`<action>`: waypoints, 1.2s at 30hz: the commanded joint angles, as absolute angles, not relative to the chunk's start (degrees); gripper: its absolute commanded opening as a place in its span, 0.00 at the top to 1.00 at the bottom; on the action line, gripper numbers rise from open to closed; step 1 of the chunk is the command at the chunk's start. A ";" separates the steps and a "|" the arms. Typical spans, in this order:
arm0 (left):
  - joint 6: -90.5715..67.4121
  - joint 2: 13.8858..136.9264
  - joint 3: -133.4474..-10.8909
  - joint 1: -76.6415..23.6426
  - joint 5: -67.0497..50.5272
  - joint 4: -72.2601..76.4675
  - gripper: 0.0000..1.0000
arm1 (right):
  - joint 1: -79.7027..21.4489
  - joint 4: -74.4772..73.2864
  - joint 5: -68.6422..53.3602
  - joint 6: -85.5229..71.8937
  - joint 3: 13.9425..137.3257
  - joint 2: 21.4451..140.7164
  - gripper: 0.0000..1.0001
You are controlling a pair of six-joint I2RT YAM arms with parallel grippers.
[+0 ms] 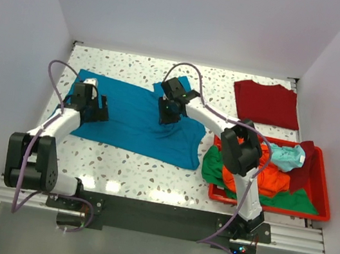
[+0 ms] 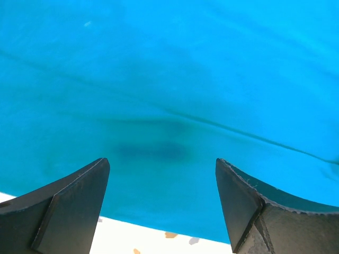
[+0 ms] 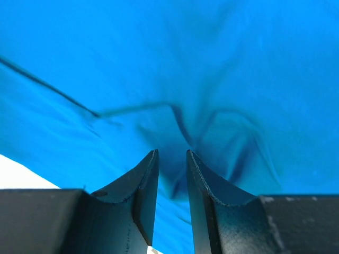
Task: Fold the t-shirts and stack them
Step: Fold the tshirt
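Lying spread flat on the desk (image 1: 117, 170), the teal-blue t-shirt (image 1: 135, 121) has its long axis running from the robot's left to its right, the right end skewed a little toward the near edge. Both arms are already on it, one toward each end of that axis. The left hand (image 1: 97, 111) is at the shirt's left end. Its wrist view shows the left hand (image 2: 161, 164) with its fingers (image 2: 79, 190) wide apart and nothing between them, cloth directly beneath and a strip of bare desk just at the near side, so an edge of the shirt lies close under it. The right hand (image 1: 167, 115) sits on the far right part of the shirt, near what looks like a sleeve. In its own view the right hand (image 3: 172, 159) has its fingers drawn nearly together, creases in the cloth converging into the narrow gap, which is still part open and not yet a pinch on the shirt. A fold across the long axis would probably need both hands to close on their ends first, since neither end appears held yet. A dark red t-shirt (image 1: 267, 103) lies folded at the far right corner, well apart. An orange t-shirt (image 1: 272, 180), a green t-shirt (image 1: 215, 167) and a pale aqua t-shirt (image 1: 286, 156) are heaped in the red bin (image 1: 318, 214).
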State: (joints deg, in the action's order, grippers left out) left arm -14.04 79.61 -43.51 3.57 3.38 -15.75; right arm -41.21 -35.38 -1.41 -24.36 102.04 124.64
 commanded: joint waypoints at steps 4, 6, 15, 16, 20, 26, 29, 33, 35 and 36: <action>-17.83 77.60 -49.91 -3.86 3.43 -13.97 0.14 | -41.22 -31.92 -2.98 -25.57 94.40 118.92 0.68; -18.63 78.83 -52.64 -7.10 3.86 -14.50 0.14 | -41.66 -31.20 -3.34 -26.19 91.59 117.08 0.68; -21.97 85.33 -57.65 -19.05 6.42 -13.19 0.14 | -43.42 -31.20 -1.68 -26.46 84.37 108.91 0.66; -22.41 86.65 -58.70 -20.03 6.42 -13.01 0.14 | -43.42 -32.25 -1.06 -26.37 84.46 108.37 0.65; -23.29 90.69 -61.86 -24.78 5.45 -11.87 0.14 | -42.19 -33.49 4.21 -25.23 86.13 106.70 0.60; -23.82 97.38 -65.04 -29.18 2.20 -9.23 0.14 | -35.60 -30.68 0.36 -24.35 86.66 109.51 0.59; -24.87 99.40 -65.13 -29.27 2.11 -8.88 0.14 | -34.45 -29.45 -2.19 -22.51 87.97 112.23 0.59; -25.14 100.72 -65.04 -29.27 1.58 -8.35 0.16 | -34.45 -28.65 -4.74 -20.66 89.38 115.13 0.59; -25.05 101.51 -65.04 -29.35 0.88 -8.26 0.21 | -34.45 -28.39 -5.62 -20.48 89.99 116.45 0.59; -24.96 101.69 -65.04 -29.44 0.70 -8.35 0.23 | -34.45 -28.48 -5.97 -20.39 90.17 116.89 0.59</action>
State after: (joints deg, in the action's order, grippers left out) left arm -23.94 101.34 -63.16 -29.43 1.89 -11.53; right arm -33.67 -30.37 -2.94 -22.26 87.33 115.94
